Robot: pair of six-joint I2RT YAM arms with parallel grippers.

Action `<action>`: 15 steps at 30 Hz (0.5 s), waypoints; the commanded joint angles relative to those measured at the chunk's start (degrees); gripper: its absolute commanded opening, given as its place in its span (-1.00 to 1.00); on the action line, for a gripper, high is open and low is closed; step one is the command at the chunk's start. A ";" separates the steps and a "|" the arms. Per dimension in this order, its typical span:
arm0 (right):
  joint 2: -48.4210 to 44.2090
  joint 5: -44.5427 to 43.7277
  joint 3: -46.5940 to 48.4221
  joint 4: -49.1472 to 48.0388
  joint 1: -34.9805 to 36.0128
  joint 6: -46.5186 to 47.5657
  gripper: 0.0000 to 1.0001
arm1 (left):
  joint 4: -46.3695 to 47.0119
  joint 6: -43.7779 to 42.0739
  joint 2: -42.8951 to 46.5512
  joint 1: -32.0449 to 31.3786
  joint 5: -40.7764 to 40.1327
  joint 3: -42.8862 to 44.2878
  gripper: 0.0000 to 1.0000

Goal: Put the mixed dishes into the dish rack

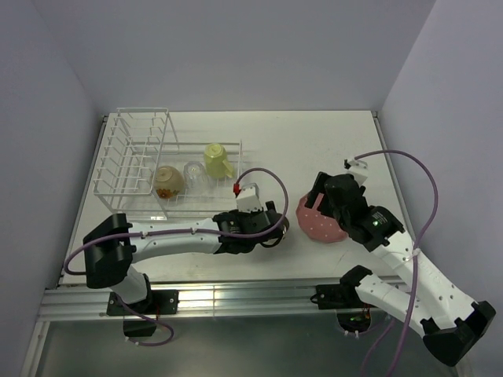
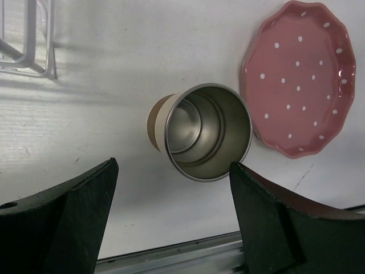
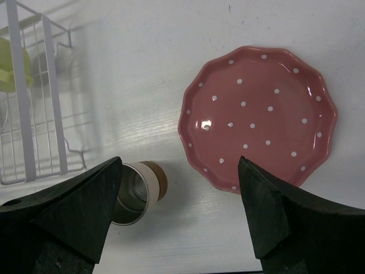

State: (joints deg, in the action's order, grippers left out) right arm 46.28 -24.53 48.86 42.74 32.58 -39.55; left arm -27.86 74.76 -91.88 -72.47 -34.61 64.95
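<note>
The small steel cup point(image 2: 208, 131) with a cream and brown outer band stands on the table, its mouth toward my left wrist camera. My left gripper point(image 2: 173, 168) is open above it, with the jaws either side of it and apart from it. The pink white-dotted plate point(image 2: 299, 80) lies flat just right of the cup. My right gripper point(image 3: 179, 162) is open and empty above the plate's point(image 3: 256, 117) near-left edge, with the cup point(image 3: 134, 200) by its left finger. In the top view the left gripper point(image 1: 277, 226) hides the cup, and the right gripper point(image 1: 314, 206) partly covers the plate point(image 1: 321, 226).
The white wire dish rack point(image 1: 130, 157) stands at the back left. Its low basket holds the cream bowl point(image 1: 167, 181), the clear glass tumbler point(image 1: 194, 174) and the yellow-green mug point(image 1: 218, 160). The rack corner point(image 2: 28, 45) is left of the cup. The table's front rail point(image 1: 236, 298) is close.
</note>
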 commanded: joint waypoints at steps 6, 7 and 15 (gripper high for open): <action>-4.00 -0.69 -2.01 -1.00 -0.67 0.53 0.78 | 1.40 2.49 -7.87 0.40 0.15 5.28 0.64; -4.27 -0.60 -1.84 -0.82 -0.67 0.61 0.78 | 2.10 2.58 -8.32 0.40 0.59 5.19 0.60; -6.03 -0.96 -1.05 1.11 -0.67 0.88 0.78 | 3.86 2.58 -9.82 0.57 2.00 3.26 -0.10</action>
State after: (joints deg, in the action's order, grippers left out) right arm 41.17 -24.40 47.24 43.09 32.25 -39.11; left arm -25.78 77.34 -102.26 -72.03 -33.01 68.45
